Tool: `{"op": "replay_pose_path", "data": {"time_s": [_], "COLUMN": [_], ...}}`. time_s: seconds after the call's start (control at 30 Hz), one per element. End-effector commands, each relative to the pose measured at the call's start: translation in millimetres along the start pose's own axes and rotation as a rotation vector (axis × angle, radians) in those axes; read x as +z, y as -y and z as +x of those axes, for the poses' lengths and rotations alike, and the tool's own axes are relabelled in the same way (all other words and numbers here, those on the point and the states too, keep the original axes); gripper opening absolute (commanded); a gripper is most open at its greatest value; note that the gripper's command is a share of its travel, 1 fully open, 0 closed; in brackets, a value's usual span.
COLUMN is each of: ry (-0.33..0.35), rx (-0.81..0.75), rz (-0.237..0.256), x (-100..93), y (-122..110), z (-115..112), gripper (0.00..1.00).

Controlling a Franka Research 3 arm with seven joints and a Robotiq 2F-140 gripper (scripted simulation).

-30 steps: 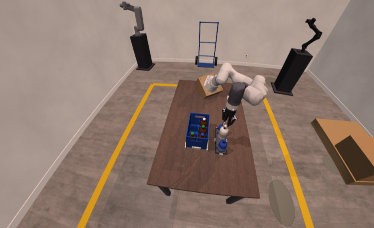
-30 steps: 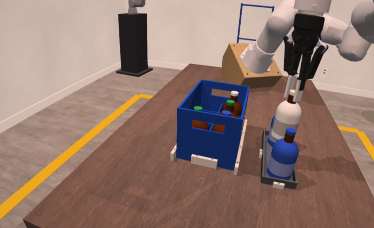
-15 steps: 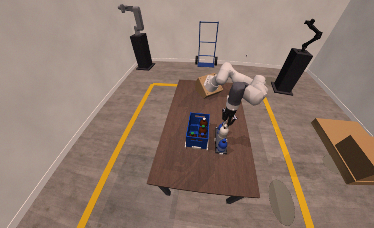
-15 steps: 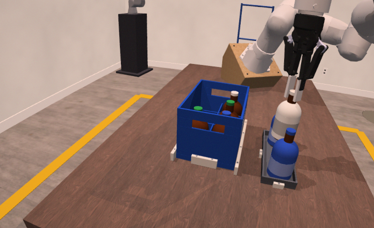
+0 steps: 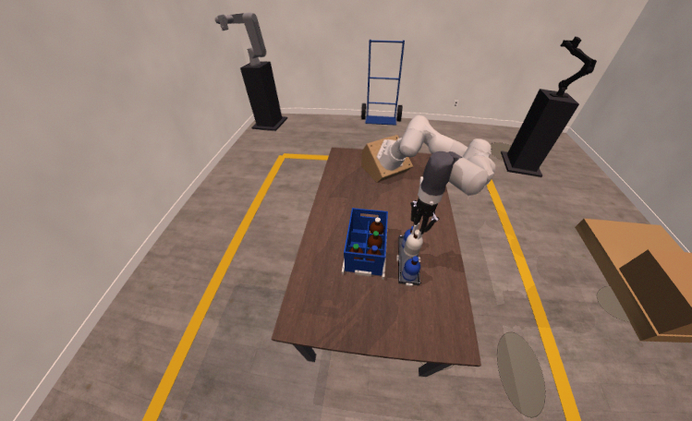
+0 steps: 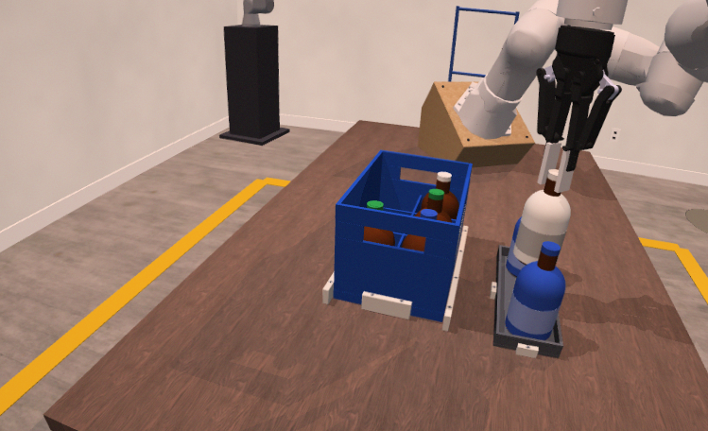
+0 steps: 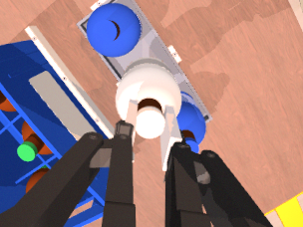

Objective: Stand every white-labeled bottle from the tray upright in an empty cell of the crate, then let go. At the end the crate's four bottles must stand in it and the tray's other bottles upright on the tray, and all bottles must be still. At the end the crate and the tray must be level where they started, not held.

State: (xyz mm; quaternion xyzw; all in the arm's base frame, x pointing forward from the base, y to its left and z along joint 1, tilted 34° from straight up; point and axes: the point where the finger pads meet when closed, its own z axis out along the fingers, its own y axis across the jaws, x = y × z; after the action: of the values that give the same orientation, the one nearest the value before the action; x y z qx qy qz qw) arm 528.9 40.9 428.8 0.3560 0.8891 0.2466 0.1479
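Observation:
My gripper (image 5: 418,227) (image 6: 555,180) (image 7: 149,115) is shut on the neck of the white-labeled bottle (image 5: 413,245) (image 6: 546,219) (image 7: 151,89). It holds the bottle upright over the grey tray (image 5: 406,282) (image 6: 527,343) (image 7: 154,37); the bottle's base is hidden behind a blue-labeled bottle (image 5: 411,268) (image 6: 536,300) (image 7: 115,28) at the tray's front. A second blue-labeled bottle (image 6: 513,247) (image 7: 194,119) stands behind it. The blue crate (image 5: 364,261) (image 6: 393,267) (image 7: 16,72) stands left of the tray. It holds several brown bottles, among them a white-capped one (image 6: 443,176) and a green-capped one (image 6: 374,204). Its back left cell looks empty.
A wooden wedge box (image 5: 377,159) (image 6: 447,133) carries the arm's base at the far end of the table (image 5: 380,324) (image 6: 238,348). White stop blocks (image 6: 387,304) sit against the crate's foot. Yellow floor tape runs around the table.

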Motion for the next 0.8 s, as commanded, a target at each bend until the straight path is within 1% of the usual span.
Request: {"op": "replay_pose_path", "data": {"time_s": [0.0,0.37,0.77], "ry": [0.004,0.004,0.004], "rx": [-0.003,-0.003,-0.003], "rz": [-0.002,-0.002,-0.002], "x": [-3.8,-4.5,-10.0], "y": [0.1,0.1,0.2], "z": [-1.4,-1.4,-1.4], "gripper": [0.00,0.00,0.00]}}
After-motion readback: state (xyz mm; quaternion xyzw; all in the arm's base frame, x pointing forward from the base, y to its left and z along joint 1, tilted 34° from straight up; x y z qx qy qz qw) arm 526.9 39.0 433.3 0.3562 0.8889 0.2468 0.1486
